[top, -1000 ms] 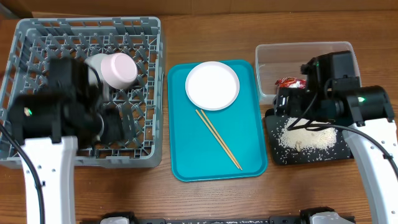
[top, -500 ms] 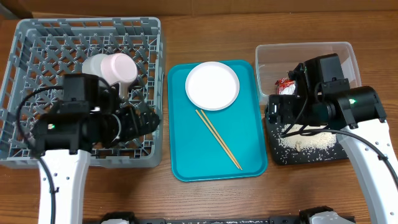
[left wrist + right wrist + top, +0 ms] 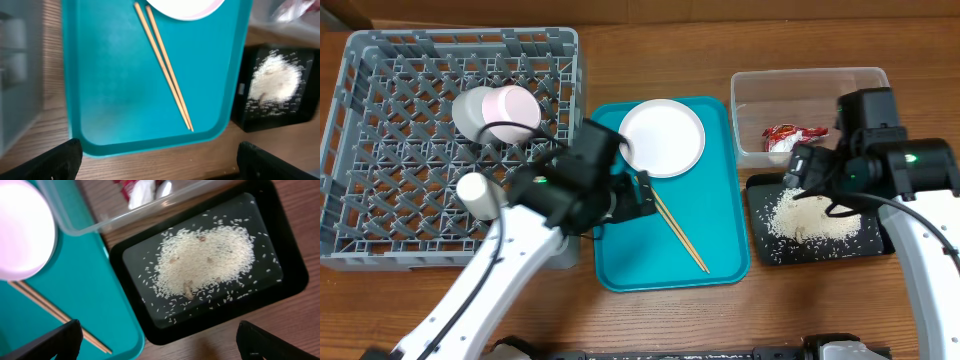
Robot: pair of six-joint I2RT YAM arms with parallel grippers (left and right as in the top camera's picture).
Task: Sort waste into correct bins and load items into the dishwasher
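The left arm hides the near right corner of the grey dish rack (image 3: 380,60) and overlaps the white plate (image 3: 665,135). The right arm covers part of the clear tub with the snack wrapper (image 3: 788,134). Rice (image 3: 810,215) lies in the middle of the black tray (image 3: 760,252). The chopsticks (image 3: 672,225) lie on the teal tray (image 3: 620,270). The left gripper (image 3: 160,162) and right gripper (image 3: 160,342) gape wide, empty.

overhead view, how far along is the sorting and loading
Done: wrapper in the clear tub, rice in the black tray, some dishes in the rack. In hand: nothing; the open left claw hovers over the teal tray. Left: plate and chopsticks to load.
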